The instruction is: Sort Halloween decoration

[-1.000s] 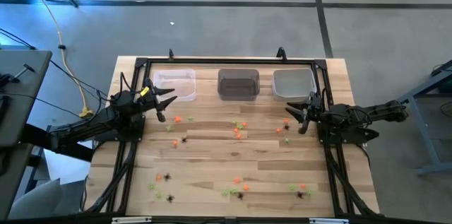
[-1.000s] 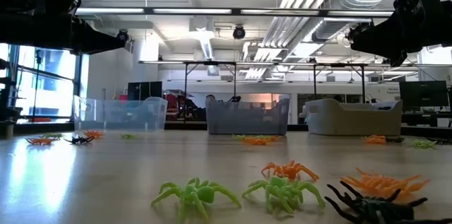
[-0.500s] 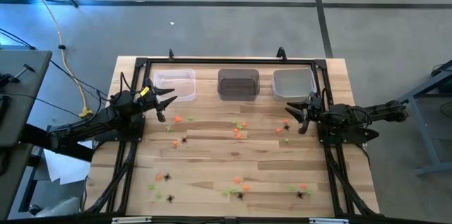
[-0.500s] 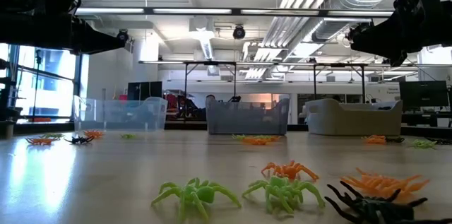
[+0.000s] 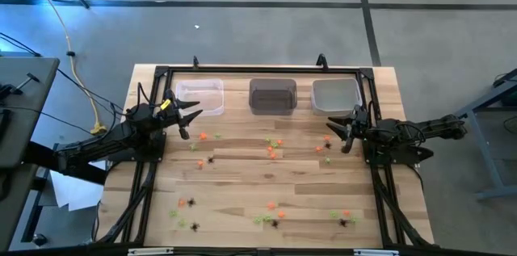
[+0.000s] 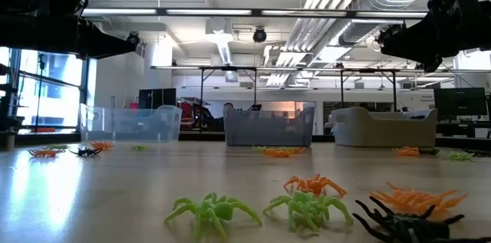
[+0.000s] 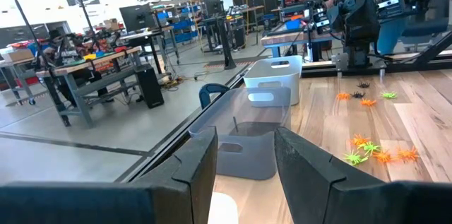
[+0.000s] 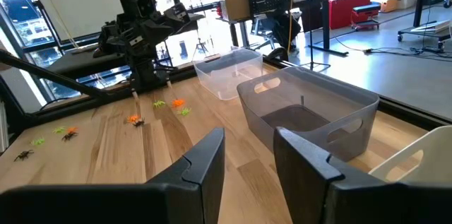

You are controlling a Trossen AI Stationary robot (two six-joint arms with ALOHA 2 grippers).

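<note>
Tiny orange, lime-green and black spider trinkets lie scattered on the wooden table: a cluster at the middle, some near the left arm, others along the near edge, seen close in the low view. My left gripper hovers open above the table's left side, in front of the clear bin. My right gripper hovers open at the right, just in front of the white bin. Neither holds anything.
Three small bins stand in a row along the far side: clear, grey and white. A black frame borders the table. Bare wood lies between the trinket clusters.
</note>
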